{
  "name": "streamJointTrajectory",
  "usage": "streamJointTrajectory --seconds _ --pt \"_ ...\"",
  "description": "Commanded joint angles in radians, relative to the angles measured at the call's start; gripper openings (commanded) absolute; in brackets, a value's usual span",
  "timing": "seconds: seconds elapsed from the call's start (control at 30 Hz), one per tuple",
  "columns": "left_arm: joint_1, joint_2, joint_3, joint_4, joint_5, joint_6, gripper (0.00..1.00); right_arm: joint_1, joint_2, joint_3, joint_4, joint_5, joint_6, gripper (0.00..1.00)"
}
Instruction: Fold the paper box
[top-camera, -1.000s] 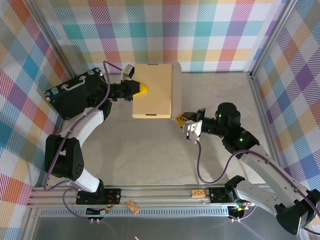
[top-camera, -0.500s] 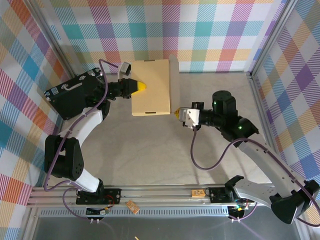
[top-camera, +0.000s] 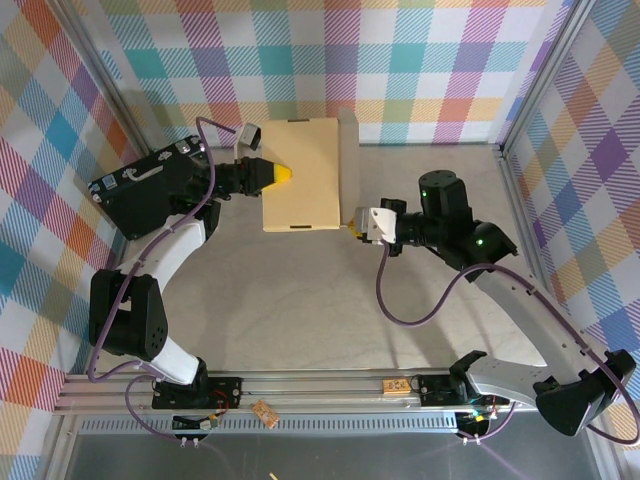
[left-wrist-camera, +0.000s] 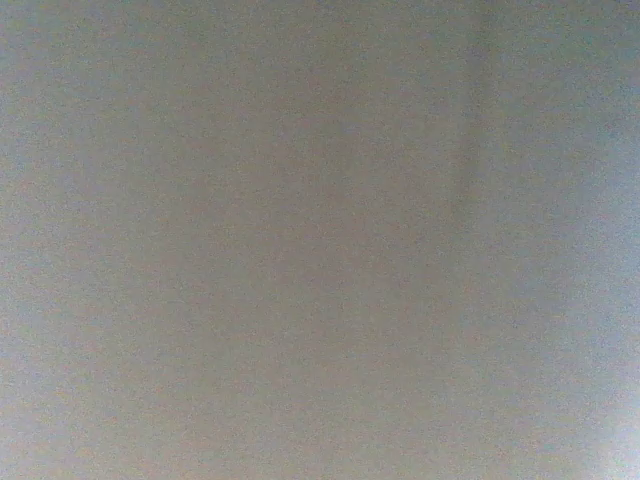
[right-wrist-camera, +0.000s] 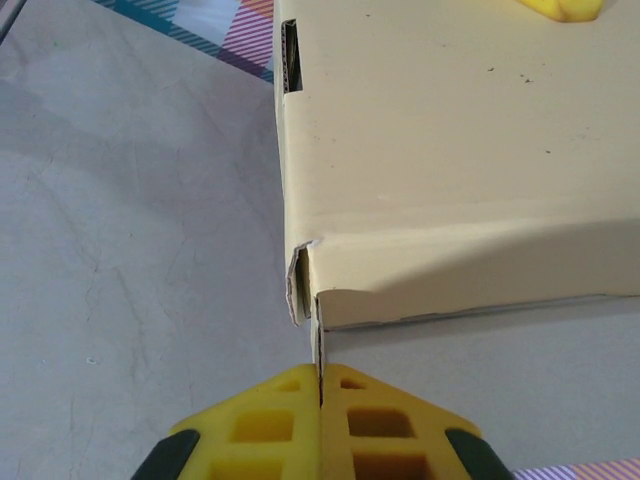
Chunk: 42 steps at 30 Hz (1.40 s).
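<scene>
The paper box is held tan side up above the far middle of the table, and its right flap stands upright. My right gripper is at the flap's near corner. In the right wrist view its yellow fingers are shut on the thin cardboard edge sticking out from the box corner. My left gripper holds the box's left side with its yellow tip, and the same tip shows in the right wrist view. Its jaws are hidden. The left wrist view is a grey-tan blur.
A black hard case with a silver handle lies at the far left under my left arm. Plaid walls and metal posts close in the back and sides. A rail runs along the near edge. Bare grey table lies before the box.
My right gripper moved only slightly, shut on the flap's corner. The box's right flap stayed upright. The left gripper stayed on the box.
</scene>
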<state>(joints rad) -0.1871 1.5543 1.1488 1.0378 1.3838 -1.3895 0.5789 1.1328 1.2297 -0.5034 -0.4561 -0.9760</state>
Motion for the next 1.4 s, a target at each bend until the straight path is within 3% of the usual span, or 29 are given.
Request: streamJointTrajectory --seconds 0.0,0.07,0.1,0.17,0.2,0.23,0.47,0.7,0.83,0.97,1.1,1.3,1.37 --pt "-0.013 -0.028 0.029 -0.11 0.0 0.085 0.3 0.022 0.017 0.02 -0.027 0.003 -0.002 0.02" --pt "-0.006 -0.062 0.045 -0.38 -0.023 0.29 0.3 0.03 0.019 0.024 -0.032 0.018 -0.008 0.02" --pt "-0.006 -0.088 0.081 -0.597 -0.043 0.486 0.3 0.035 0.02 0.028 -0.035 0.023 -0.01 0.02" --pt "-0.016 -0.112 0.246 -1.357 -0.138 1.035 0.34 0.043 0.025 0.032 -0.042 0.032 -0.016 0.02" --pt "-0.028 -0.09 0.326 -1.605 -0.157 1.215 0.35 0.047 0.029 0.036 -0.046 0.039 -0.017 0.02" --pt "-0.032 -0.076 0.351 -1.657 -0.139 1.236 0.35 0.049 0.035 0.037 -0.046 0.044 -0.018 0.02" --pt "-0.041 -0.119 0.337 -1.608 -0.204 1.194 0.34 0.059 0.052 0.051 -0.053 0.067 0.014 0.05" --pt "-0.076 -0.149 0.359 -1.704 -0.362 1.266 0.32 0.076 0.079 0.039 -0.051 0.095 0.052 0.06" --pt "-0.103 -0.211 0.252 -1.642 -0.399 1.392 0.31 0.077 0.036 -0.139 0.103 0.103 0.096 0.08" --pt "-0.108 -0.232 0.12 -1.501 -0.364 1.386 0.31 0.086 -0.01 -0.336 0.322 0.14 0.14 0.1" --pt "-0.112 -0.186 0.113 -1.562 -0.363 1.467 0.31 0.088 -0.017 -0.403 0.35 0.142 0.195 0.2" --pt "-0.112 -0.119 0.154 -1.621 -0.367 1.52 0.3 0.09 -0.18 -0.508 0.363 0.092 0.222 0.35" --pt "-0.112 -0.114 0.16 -1.613 -0.349 1.507 0.3 0.09 -0.217 -0.518 0.374 0.078 0.248 0.45"
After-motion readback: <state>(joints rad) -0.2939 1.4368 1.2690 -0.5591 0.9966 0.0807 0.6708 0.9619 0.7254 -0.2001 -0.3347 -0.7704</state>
